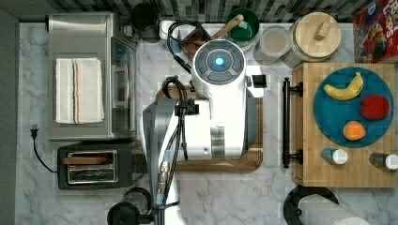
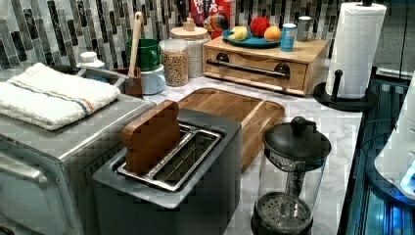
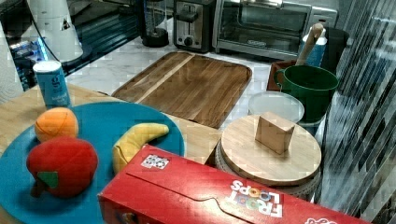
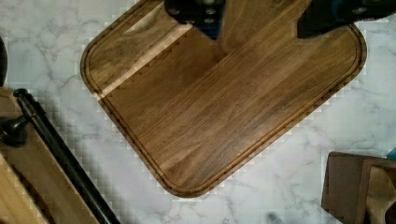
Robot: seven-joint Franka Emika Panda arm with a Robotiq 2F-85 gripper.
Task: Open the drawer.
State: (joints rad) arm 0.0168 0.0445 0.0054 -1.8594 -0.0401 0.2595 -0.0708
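marble counter (image 1: 225, 197) | drawer (image 2: 254, 68) closed | tool (image 4: 259, 18) fingers spread, tips cut off

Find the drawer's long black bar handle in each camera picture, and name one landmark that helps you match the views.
Top view: bar handle runs vertically, right of centre.
Left view: upper right, across the drawer front.
Right view: I cannot find it.
Wrist view: lower left corner, slanting.
Shared landmark: the dark cutting board.
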